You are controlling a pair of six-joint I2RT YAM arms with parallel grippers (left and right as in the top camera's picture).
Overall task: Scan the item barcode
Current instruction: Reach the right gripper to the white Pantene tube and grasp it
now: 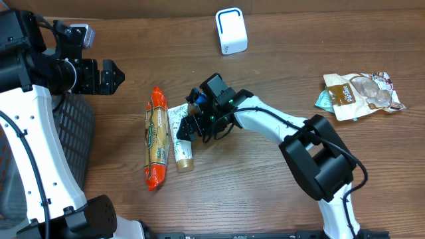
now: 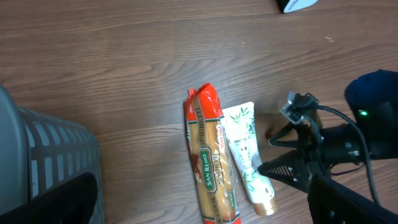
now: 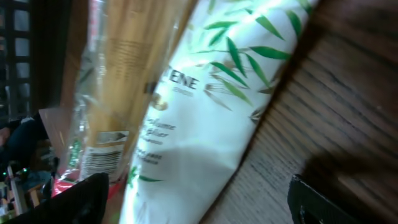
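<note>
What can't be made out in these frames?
1. The tube shows no barcode: overhead, the right hand partly covers it, and the right wrist view blurs its print.
2. The pasta packet: its label is blurred in the right wrist view.
3. The snack bag: print too small overhead.

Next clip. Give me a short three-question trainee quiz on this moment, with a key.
1. True or false: the right hand is open over the white leaf-printed tube with a gold cap.
2. What lies right beside that tube? A) the red-ended packet of spaghetti B) the white box-shaped scanner C) the crumpled brown snack bag
3. Fill in: the left hand, off by the black basket, is ___ and holds nothing.

Key: 1 true; 2 A; 3 open.
</note>
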